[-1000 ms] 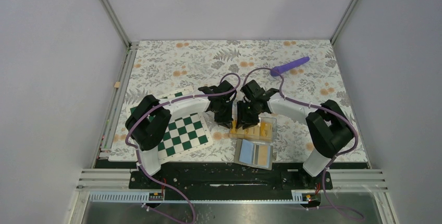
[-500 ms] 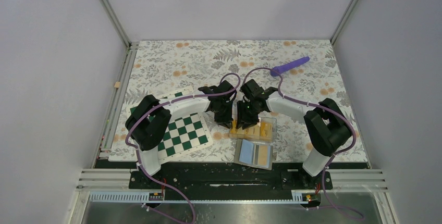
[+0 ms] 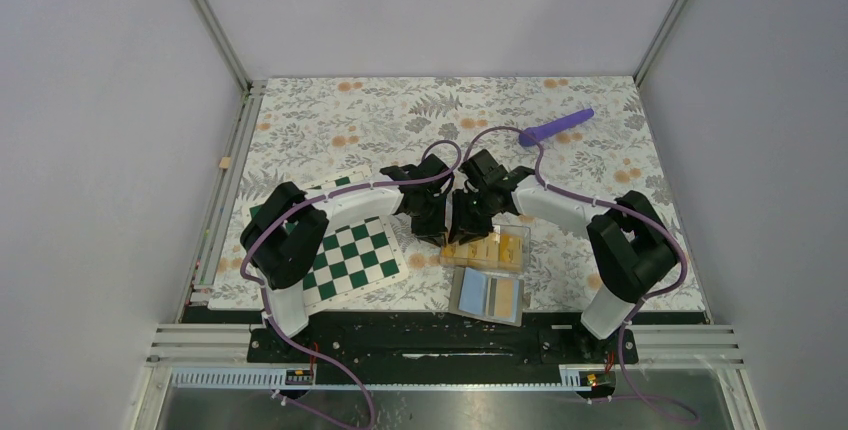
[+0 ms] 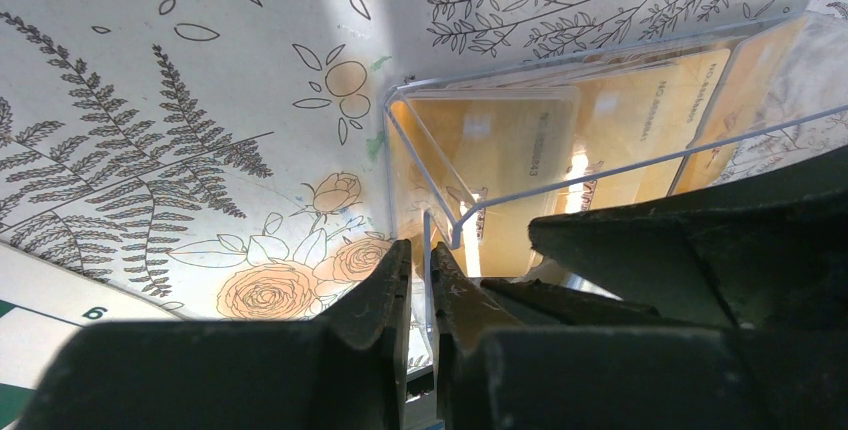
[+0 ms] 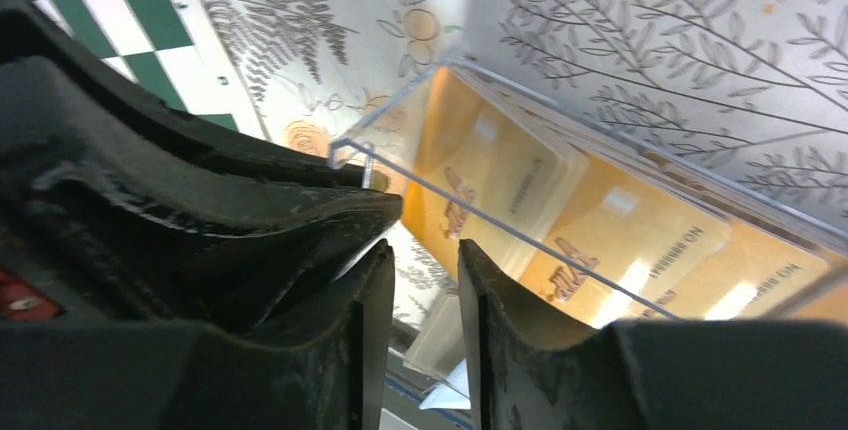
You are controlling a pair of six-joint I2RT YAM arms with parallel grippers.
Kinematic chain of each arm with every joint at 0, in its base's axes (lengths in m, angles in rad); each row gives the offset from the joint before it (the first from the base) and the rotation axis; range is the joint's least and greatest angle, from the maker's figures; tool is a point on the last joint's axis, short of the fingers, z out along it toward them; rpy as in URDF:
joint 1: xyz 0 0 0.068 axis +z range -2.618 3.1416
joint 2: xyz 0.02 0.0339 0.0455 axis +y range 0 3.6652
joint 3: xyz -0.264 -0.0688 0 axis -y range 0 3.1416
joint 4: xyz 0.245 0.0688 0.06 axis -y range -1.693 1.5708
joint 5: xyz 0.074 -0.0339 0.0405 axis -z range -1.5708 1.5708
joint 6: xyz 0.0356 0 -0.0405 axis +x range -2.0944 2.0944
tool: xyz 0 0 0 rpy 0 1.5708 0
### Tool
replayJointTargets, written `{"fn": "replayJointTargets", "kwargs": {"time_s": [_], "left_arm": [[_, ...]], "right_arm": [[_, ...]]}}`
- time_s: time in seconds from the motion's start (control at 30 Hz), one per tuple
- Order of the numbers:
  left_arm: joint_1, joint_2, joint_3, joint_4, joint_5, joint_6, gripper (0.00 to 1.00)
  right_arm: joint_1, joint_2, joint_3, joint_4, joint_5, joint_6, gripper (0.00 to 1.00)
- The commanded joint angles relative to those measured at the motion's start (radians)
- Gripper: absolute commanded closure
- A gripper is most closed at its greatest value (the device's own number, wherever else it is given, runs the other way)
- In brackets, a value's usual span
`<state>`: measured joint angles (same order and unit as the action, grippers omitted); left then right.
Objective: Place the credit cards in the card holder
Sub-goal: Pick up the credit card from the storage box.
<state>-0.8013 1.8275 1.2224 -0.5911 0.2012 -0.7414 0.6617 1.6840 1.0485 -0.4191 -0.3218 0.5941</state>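
Change: right gripper (image 5: 420,320) has narrowed and edged left toward the left gripper (image 4: 420,295).
Writing: I read "NO" plus digits too small to make out on the cards (image 4: 500,140), and "6" on the chessboard (image 4: 93,313) border.
Cards: flat inside the clear card holder (image 3: 515,245), centre of the top view, long sides running left-right.
Left grip: pinching the holder's clear wall.
Right grip: fingers slightly apart by the holder's corner.

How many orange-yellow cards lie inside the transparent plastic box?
4, overlapping in the transparent plastic box. In the left wrist view: one orange-yellow card at left, two in the middle, one at right. Others may be hidden.
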Motion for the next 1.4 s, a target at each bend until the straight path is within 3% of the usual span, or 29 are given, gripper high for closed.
{"fn": "replayJointTargets", "kwargs": {"time_s": [0.0,0.73,0.97,1.37], "left_arm": [[-0.012,0.004,0.002,0.039,0.006,-0.011,0.93],[-0.016,0.009,-0.001,0.039,0.004,-0.012,0.93],[-0.017,0.010,0.000,0.039,0.004,-0.012,0.93],[-0.018,0.012,0.002,0.039,0.005,-0.011,0.93]], "right_arm": [[0.006,-0.032,0.027,-0.068,0.084,-0.024,0.61],[0.006,0.029,-0.005,0.031,-0.059,0.011,0.61],[-0.005,-0.058,-0.018,-0.039,0.057,-0.013,0.58],[-0.166,-0.158,-0.161,-0.092,0.098,-0.070,0.58]]}}
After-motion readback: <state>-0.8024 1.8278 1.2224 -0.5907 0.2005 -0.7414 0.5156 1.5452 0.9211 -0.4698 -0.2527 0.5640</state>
